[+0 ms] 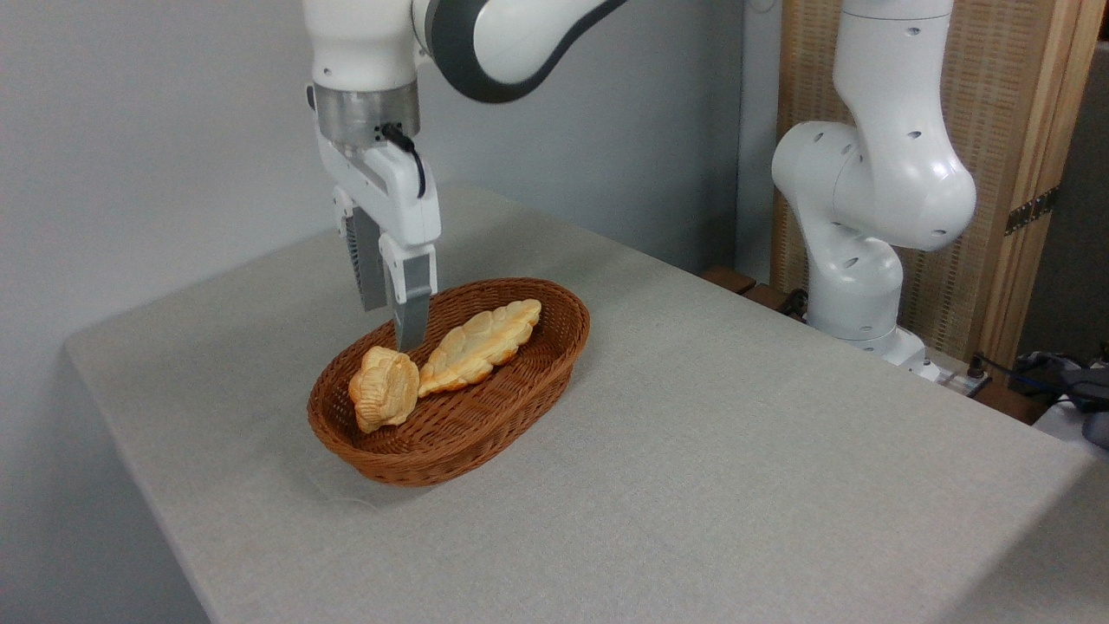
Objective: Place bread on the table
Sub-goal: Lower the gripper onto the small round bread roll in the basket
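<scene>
The bread (384, 387), a small lumpy golden bun with ridged folds, lies inside the brown wicker basket (520, 381) at its near-left end. My gripper (392, 328) hangs straight down just above the bun's far side, at the basket's back-left rim. Its two grey fingers stand wide apart with nothing between them. The nearer fingertip (410, 334) is still a few centimetres above the bun. The light grey-beige table (736, 451) carries the basket left of its middle.
A longer leaf-shaped braided loaf (481, 344) lies beside the bun in the basket. The arm's white base (866, 251) stands at the table's back right edge, with cables (1040, 373) beyond. A grey wall is behind.
</scene>
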You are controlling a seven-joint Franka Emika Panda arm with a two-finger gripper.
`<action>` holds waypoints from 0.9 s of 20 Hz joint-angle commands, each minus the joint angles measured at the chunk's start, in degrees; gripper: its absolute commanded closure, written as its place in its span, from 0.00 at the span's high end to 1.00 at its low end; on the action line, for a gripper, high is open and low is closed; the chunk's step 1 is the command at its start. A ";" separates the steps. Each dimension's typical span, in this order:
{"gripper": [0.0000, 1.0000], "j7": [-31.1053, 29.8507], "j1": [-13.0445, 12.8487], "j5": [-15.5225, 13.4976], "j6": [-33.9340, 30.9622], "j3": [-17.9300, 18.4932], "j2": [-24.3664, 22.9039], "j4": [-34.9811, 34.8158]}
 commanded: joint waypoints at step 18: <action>1.00 0.14 -2.28 6.45 7.30 0.18 4.68 -3.04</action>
